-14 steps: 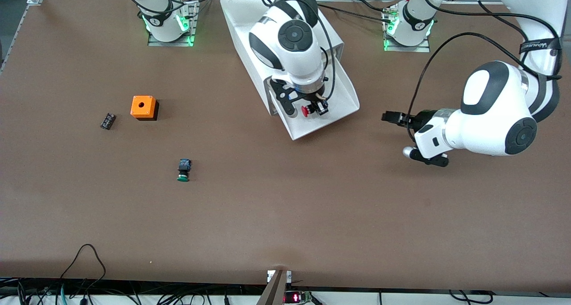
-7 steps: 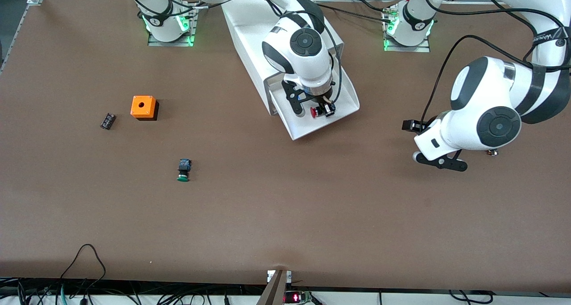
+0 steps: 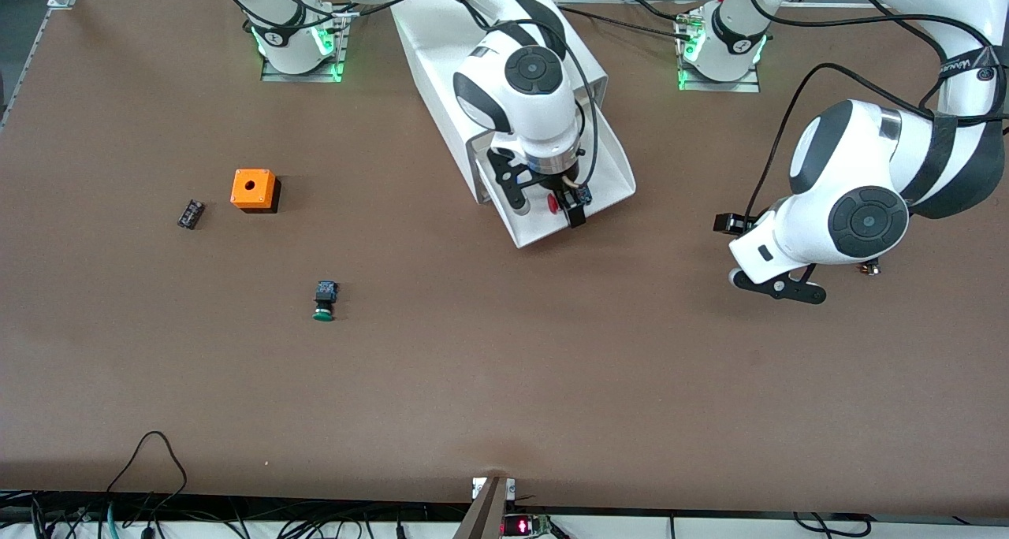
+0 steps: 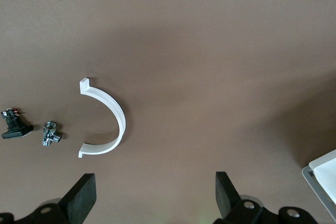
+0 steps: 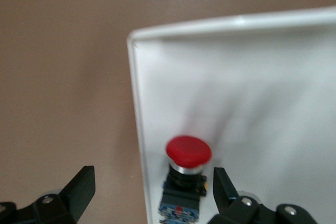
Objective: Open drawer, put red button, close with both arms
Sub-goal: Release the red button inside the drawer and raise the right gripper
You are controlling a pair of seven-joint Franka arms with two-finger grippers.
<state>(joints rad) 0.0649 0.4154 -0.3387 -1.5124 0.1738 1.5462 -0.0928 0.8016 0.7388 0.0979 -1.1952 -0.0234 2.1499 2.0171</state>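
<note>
Over the pulled-out shallow white plastic drawer (image 3: 607, 178), right gripper (image 5: 152, 195) spread open around the small red-capped push-button (image 5: 187, 167) lying inside; best lifted straight up, unsnagged, while open left gripper (image 4: 152, 198) waits over the table.

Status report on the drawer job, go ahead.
Right gripper open over the drawer. Red button lying in it. Left gripper open, waiting over the table. Nothing blocking.
</note>
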